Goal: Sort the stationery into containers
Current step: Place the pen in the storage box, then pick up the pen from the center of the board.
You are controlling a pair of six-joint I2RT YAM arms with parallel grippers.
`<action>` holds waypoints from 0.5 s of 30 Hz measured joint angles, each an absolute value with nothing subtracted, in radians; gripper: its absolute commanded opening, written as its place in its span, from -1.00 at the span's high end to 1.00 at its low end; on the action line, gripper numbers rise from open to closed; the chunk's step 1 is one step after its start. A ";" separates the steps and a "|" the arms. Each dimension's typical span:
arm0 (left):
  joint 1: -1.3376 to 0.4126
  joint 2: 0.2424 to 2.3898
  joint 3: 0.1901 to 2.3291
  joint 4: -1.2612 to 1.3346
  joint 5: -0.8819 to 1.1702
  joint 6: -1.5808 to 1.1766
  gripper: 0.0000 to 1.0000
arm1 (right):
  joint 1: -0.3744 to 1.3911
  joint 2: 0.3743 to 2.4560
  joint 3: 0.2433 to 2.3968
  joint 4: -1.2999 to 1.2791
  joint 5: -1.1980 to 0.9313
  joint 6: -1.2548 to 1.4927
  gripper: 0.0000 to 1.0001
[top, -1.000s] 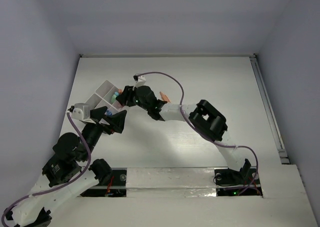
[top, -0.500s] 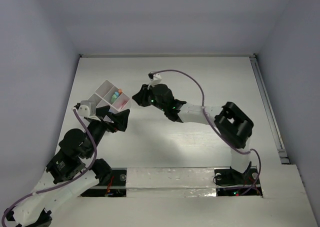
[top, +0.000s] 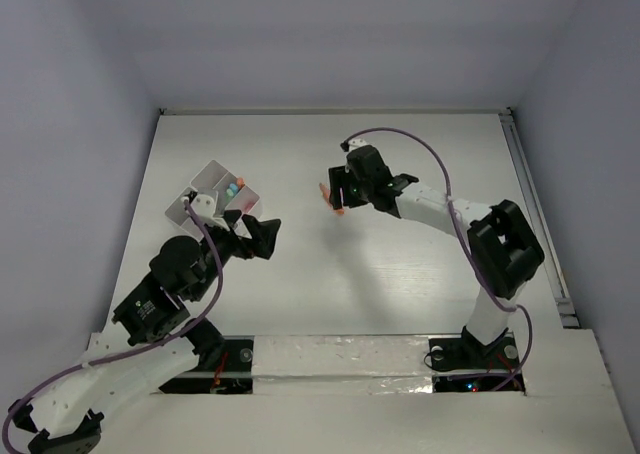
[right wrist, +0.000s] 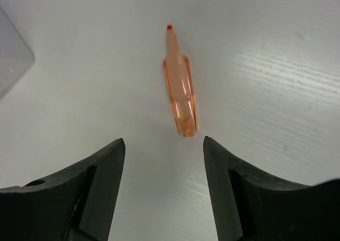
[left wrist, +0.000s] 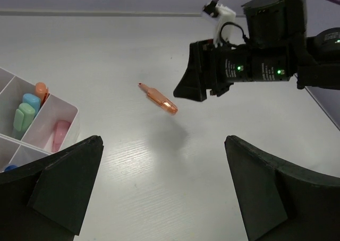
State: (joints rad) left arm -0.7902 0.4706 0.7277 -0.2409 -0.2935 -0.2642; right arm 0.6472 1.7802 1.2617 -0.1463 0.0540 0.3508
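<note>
An orange marker lies alone on the white table, seen in the right wrist view and the left wrist view. My right gripper is open and empty, its tips just short of the marker's blunt end. The joined white containers stand at the left. In the left wrist view they hold an orange marker, a light blue one, a green one and a pink one. My left gripper is open and empty, right of the containers.
The right arm's wrist with its purple cable fills the upper right of the left wrist view. A container corner shows at the left edge of the right wrist view. White walls bound the table at back and sides.
My right gripper has swung right, away from the containers, to the orange marker. My left gripper has shifted a little right.
</note>
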 measured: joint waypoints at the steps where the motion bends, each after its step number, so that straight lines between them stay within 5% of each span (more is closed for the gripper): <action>1: -0.790 0.471 0.728 -0.238 -0.289 -0.268 -0.98 | 0.651 1.785 1.262 -0.173 0.053 0.327 -0.34; 15: -0.790 0.548 0.632 -0.100 -0.158 -0.421 -0.98 | 0.662 1.931 1.262 -0.251 0.028 0.147 -0.24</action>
